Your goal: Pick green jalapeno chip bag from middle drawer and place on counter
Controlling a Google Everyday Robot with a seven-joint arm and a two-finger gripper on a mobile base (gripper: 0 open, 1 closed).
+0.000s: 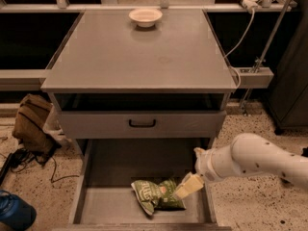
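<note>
**Claw at bag in open drawer**

Bag (pixel 156 194) lies crumpled on the drawer (pixel 120 160) floor, near the front and right of centre, lettering up. The drawer is pulled out below a closed drawer front (pixel 91 124) with a black handle. White arm (pixel 255 160) reaches in from the right over the drawer's right wall. Claw (pixel 188 186) is down inside the drawer, its pale tip against the bag's right edge. The claw is open. Bag rests flat, not lifted. Desk (pixel 139 57) above carries a white bowl (pixel 145 17) at the back, middle. Brown sack (pixel 31 121) sits on the room floor to the left.
</note>
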